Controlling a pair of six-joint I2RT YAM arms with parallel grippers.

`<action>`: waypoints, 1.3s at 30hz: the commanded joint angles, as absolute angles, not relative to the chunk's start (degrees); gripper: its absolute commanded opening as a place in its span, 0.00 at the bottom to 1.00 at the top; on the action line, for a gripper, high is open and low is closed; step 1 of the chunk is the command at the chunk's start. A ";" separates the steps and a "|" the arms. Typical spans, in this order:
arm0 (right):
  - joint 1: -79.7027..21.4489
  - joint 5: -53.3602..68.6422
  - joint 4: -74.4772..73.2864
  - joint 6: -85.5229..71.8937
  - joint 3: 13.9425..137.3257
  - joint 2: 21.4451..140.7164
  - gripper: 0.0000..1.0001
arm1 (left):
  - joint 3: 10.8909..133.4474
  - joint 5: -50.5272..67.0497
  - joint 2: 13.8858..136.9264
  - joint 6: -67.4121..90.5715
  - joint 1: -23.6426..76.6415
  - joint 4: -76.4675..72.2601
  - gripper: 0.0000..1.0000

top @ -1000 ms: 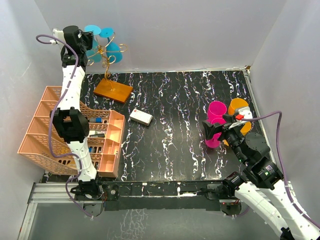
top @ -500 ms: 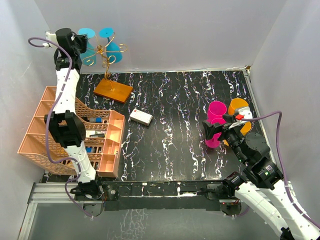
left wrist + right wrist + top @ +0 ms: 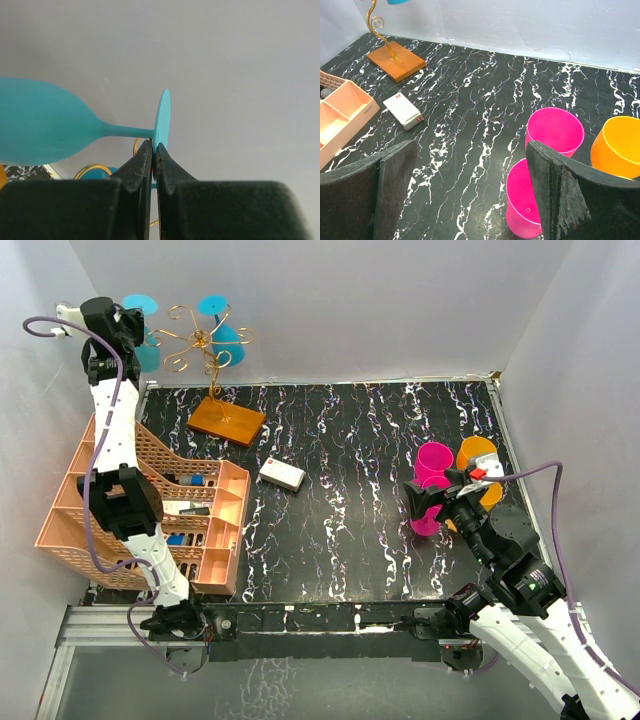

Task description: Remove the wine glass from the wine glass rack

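1. Wine glass (image 3: 148,357), teal, hangs in the left gripper (image 3: 127,325) above the desk's far left corner, just left of the wine glass rack (image 3: 205,340); peach basket (image 3: 70,530) below.
2. Closed fingers (image 3: 142,167) pinch the wine glass foot.
3. Right gripper (image 3: 470,167) gapes empty beside pink cups (image 3: 555,131).

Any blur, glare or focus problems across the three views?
Top external: even light, soft shadows, no glare on the table, nothing smeared. Left wrist: the left gripper, up close, is soft and dark; the wine glass it pinches is in focus against the blank wall. Right wrist: the right gripper is dark and soft, the pink cups crisp.
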State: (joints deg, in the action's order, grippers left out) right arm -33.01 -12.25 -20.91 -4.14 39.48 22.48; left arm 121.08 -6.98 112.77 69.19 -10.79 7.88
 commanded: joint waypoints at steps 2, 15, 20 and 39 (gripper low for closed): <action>-33.43 -12.39 -17.93 -3.69 40.10 23.01 0.99 | 125.31 -10.03 107.44 61.26 -10.99 5.57 0.00; -33.44 -9.94 -19.07 -4.42 44.53 30.47 0.99 | 119.18 3.25 94.96 56.21 -10.98 -10.32 0.00; -33.48 -7.37 -20.03 -5.89 47.80 34.34 0.99 | 115.39 16.61 91.44 61.60 -10.76 -24.99 0.00; -33.44 0.98 -19.27 -23.63 53.87 44.91 0.99 | 85.79 51.44 88.05 87.30 11.25 -73.57 0.00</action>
